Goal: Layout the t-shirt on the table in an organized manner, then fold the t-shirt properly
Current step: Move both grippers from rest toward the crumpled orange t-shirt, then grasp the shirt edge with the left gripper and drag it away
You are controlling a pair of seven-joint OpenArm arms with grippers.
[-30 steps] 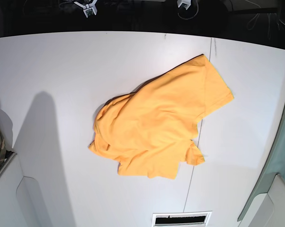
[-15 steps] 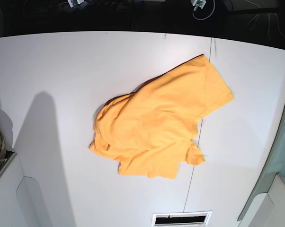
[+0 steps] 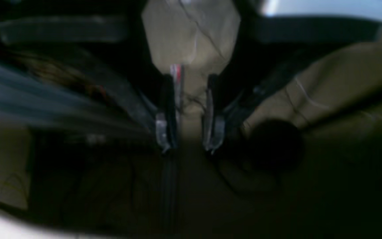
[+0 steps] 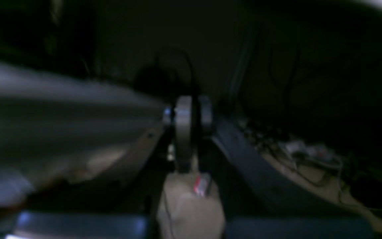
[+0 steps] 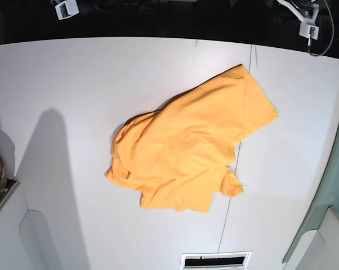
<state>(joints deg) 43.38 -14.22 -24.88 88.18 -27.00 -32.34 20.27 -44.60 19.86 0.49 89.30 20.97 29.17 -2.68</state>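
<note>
White table: t-shirt crumpled, far from empty left gripper (parted), right gripper (closed).

The base view is bright and evenly lit, the white tabletop sharp, with a soft grey shadow falling across its left side and its edges bowed by the wide lens. Both wrist views are dim, murky and smeared with motion blur throughout.

orange-yellow t-shirt, white table
</note>
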